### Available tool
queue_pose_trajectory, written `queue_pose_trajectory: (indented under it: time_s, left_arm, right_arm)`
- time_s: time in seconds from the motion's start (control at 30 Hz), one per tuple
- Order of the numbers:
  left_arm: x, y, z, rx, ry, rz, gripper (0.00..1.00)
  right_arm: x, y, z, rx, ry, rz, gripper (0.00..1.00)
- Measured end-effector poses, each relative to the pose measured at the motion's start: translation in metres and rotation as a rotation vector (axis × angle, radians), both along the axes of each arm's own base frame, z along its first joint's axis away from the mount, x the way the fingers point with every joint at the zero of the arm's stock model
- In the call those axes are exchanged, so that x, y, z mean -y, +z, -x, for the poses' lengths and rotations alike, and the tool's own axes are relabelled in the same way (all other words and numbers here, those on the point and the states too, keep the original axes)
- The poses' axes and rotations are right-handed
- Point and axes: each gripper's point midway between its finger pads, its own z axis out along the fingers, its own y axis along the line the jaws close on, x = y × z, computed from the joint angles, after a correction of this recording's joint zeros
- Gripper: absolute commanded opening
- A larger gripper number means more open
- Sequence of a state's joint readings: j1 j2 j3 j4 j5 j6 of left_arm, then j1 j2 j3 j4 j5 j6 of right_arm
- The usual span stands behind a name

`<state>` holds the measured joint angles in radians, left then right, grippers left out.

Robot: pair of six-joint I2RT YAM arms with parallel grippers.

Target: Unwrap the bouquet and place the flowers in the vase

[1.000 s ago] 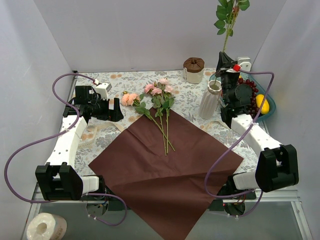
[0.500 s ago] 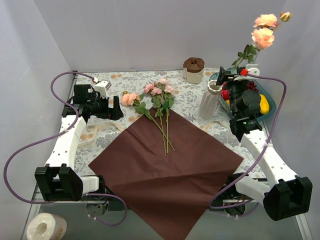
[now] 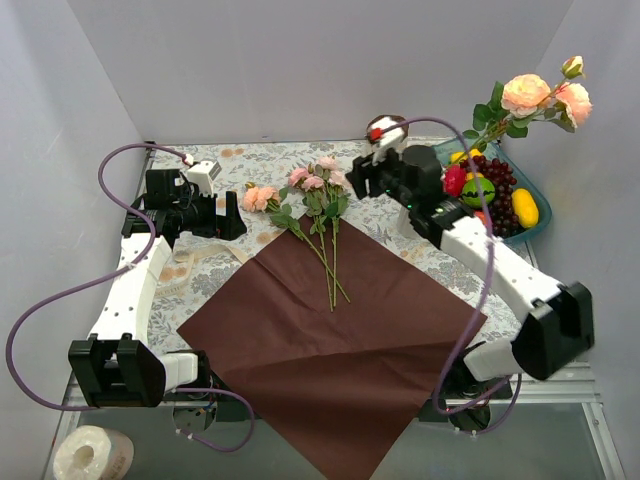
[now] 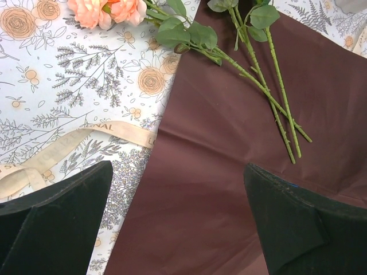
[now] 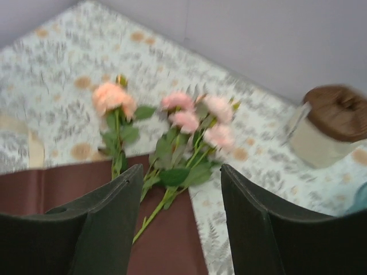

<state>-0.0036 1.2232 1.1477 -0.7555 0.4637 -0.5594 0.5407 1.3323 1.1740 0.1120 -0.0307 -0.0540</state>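
Over on the brown paper (image 3: pixel 330 330) the loose flowers (image 3: pixel 318 185) lie unwrapped, with the ribbon (image 4: pixel 69 146) off on the worktop (image 3: pixel 260 160). One peach stem (image 3: pixel 535 92) stands back right, I'd guess in the vase, which the right arm hides. Right fingers (image 5: pixel 103 223) hover spread and empty over the roses, and left fingers (image 4: pixel 57 223) gape wide too. Next up, I reckon: dip down and pinch one stem.

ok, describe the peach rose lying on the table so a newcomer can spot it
Find the maroon paper spread mid-table. Loose stems lie across its far corner, blooms on the floral cloth. The peach rose is leftmost, apart from the pink cluster.
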Motion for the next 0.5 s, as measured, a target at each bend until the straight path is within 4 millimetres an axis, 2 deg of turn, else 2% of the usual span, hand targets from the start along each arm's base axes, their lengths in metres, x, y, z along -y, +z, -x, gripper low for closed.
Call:
queue_pose_trajectory:
  time_s: [0.1,0.2,0.23,0.33,0.5]
  left_arm:
    - [0.000,0.001,0.001,0.004,0.002,0.000,0.98]
    - [-0.001,0.003,0.001,0.012,0.005,-0.004,0.98]
    - [-0.001,0.004,0.001,0.015,0.005,-0.007,0.98]
    - [-0.002,0.005,0.001,0.020,0.006,-0.011,0.98]
    - [-0.002,0.005,0.001,0.020,0.006,-0.012,0.98]
  right_arm:
    - [-0.028,-0.071,-0.004,-0.199,0.035,0.083,0.64]
    - [-0.032,-0.145,0.001,-0.399,0.006,0.167,0.67]
    - [-0.031,-0.164,0.003,-0.451,-0.011,0.186,0.69]
    - [-0.030,-0.203,0.008,-0.554,-0.046,0.229,0.69]
    - [-0.033,-0.241,0.008,-0.647,-0.082,0.251,0.70]
